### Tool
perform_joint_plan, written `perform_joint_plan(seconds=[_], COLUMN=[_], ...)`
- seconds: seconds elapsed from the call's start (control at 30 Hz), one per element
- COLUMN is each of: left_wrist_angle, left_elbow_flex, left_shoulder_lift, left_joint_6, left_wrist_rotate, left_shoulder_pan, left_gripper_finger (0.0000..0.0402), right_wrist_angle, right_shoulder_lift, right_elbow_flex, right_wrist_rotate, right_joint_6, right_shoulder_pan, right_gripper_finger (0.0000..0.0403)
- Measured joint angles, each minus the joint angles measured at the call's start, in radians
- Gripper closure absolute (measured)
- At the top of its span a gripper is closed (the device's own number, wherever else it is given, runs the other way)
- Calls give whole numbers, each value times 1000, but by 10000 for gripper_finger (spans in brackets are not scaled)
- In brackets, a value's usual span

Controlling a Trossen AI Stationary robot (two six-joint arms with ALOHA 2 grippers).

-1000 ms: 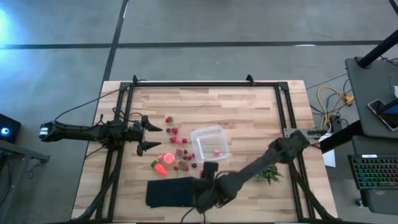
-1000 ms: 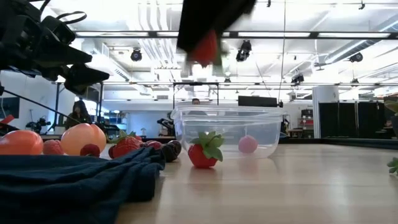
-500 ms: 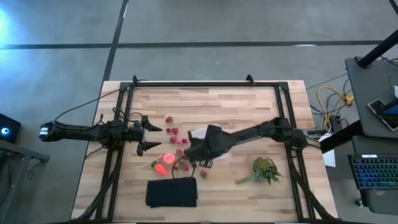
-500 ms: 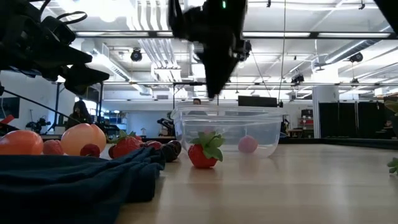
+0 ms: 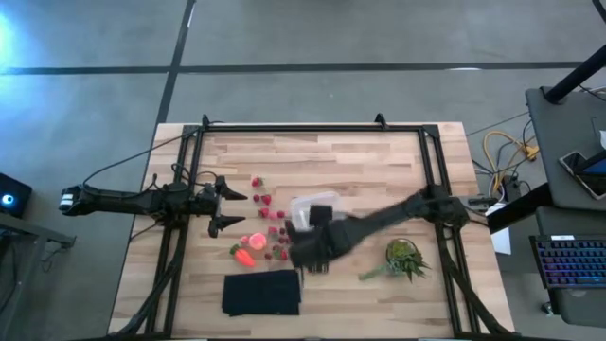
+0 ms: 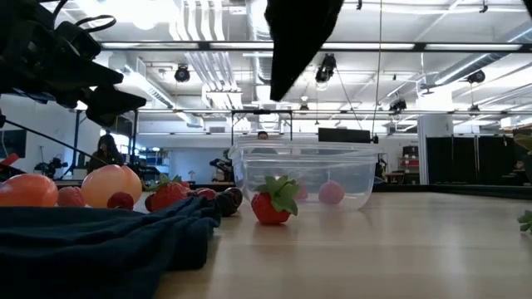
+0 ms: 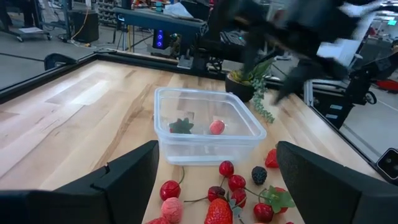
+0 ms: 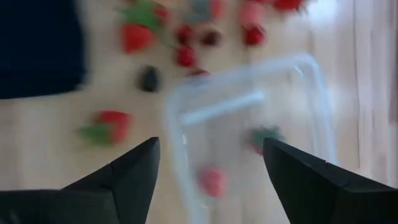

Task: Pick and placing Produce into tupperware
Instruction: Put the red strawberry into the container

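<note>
The clear tupperware (image 7: 208, 124) stands on the table's middle, holding a strawberry (image 7: 181, 126) and a pinkish round piece (image 7: 216, 127). More produce (image 5: 267, 227) lies to its left: small red berries, an orange-red carrot-like piece (image 5: 244, 254) and an orange-pink round one (image 5: 256, 242). One strawberry (image 6: 274, 203) lies just in front of the container. My right gripper (image 8: 210, 142) hovers open above the container's near left corner (image 5: 305, 254), with nothing between its fingers. My left gripper (image 5: 227, 204) waits open at the table's left, pointing at the produce.
A dark cloth (image 5: 260, 292) lies near the front edge, below the produce. A green leafy plant (image 5: 405, 258) sits to the right of the container. The black frame rails (image 5: 431, 161) run along the table's sides and back.
My right gripper has carried a strawberry up from over the dark cloth to above the tupperware and let it go; the strawberry now lies inside the container. The gripper has since drawn back a little toward the near edge.
</note>
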State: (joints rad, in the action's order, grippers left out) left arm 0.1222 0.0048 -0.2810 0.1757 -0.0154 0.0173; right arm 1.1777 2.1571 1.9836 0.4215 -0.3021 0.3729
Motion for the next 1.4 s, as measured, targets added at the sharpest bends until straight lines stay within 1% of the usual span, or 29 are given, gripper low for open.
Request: perform_joint_plan(seconds=[0.1, 0.23, 0.37, 0.57, 0.8, 0.97, 1.4], left_wrist_angle=[0, 0, 0, 0, 0, 0, 0], left_elbow_flex=[0, 0, 0, 0, 0, 0, 0], left_shoulder_lift=[0, 0, 0, 0, 0, 0, -7], left_joint_6=[0, 0, 0, 0, 0, 0, 0], left_wrist_rotate=[0, 0, 0, 0, 0, 0, 0], left_shoulder_pan=[0, 0, 0, 0, 0, 0, 0], left_gripper_finger=[91, 91, 91, 91, 91, 91, 91], right_wrist_angle=[-65, -153, -189, -231, -345, -346, -376], right_shoulder_lift=[3, 8, 22, 32, 33, 54, 110], right_elbow_flex=[-15, -70, -116, -167, -212, -241, -240], right_wrist_rotate=[14, 11, 18, 24, -8, -13, -37], right_joint_6=[-39, -155, -284, -393, -427, -522, -529], right_shoulder_pan=[68, 119, 126, 124, 124, 111, 78], right_gripper_finger=[129, 133, 137, 139, 140, 140, 140])
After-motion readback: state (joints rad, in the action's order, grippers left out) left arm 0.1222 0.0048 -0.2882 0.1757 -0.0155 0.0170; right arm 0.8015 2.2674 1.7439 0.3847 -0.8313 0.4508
